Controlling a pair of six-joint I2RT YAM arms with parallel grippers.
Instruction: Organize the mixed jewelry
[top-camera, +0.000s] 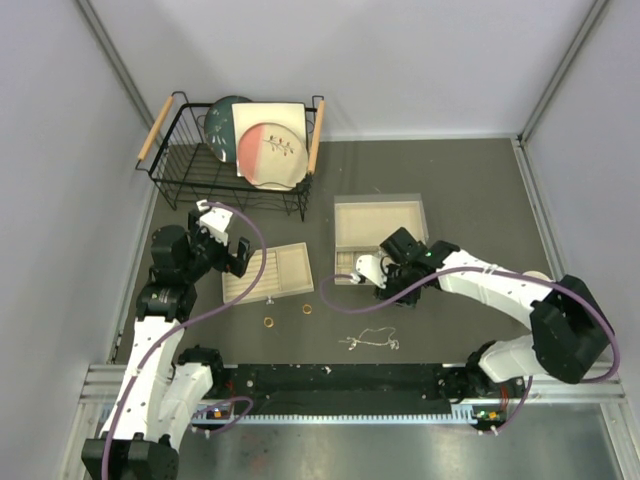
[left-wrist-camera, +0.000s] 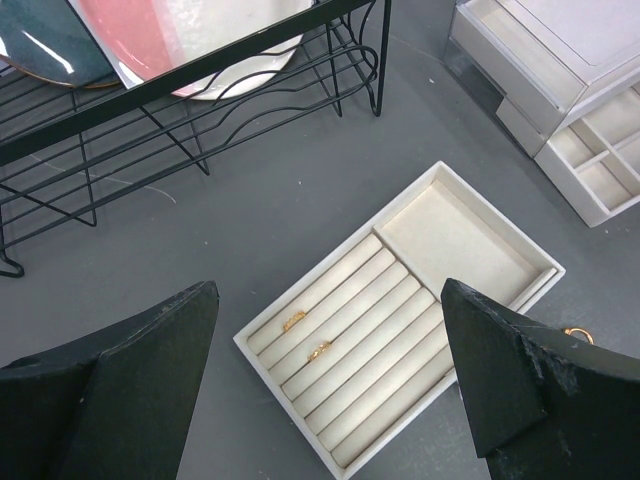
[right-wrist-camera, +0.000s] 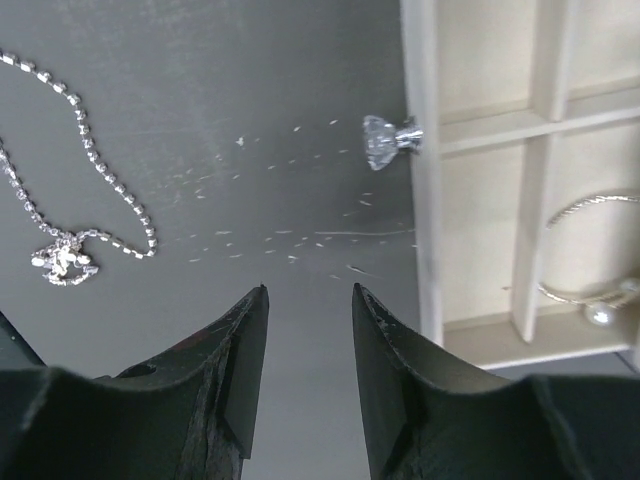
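Note:
Two small gold rings (top-camera: 268, 322) (top-camera: 307, 309) lie on the dark table in front of the beige ring tray (top-camera: 290, 262). Two more gold rings (left-wrist-camera: 293, 320) (left-wrist-camera: 319, 349) sit in the tray's slots (left-wrist-camera: 400, 330). A thin silver chain (top-camera: 370, 340) lies near the front edge and also shows in the right wrist view (right-wrist-camera: 75, 190). A thin silver hoop (right-wrist-camera: 585, 250) with a pearl lies in an open drawer compartment (right-wrist-camera: 480, 210). My left gripper (top-camera: 232, 258) (left-wrist-camera: 328, 287) hangs open and empty above the tray. My right gripper (top-camera: 372, 270) (right-wrist-camera: 310, 290) is open and empty over bare table beside the drawer.
A beige jewellery box (top-camera: 380, 222) stands mid-table, its drawer with a crystal knob (right-wrist-camera: 385, 140) pulled out. A black wire dish rack (top-camera: 235, 160) holding plates stands at the back left. Grey walls close in the sides.

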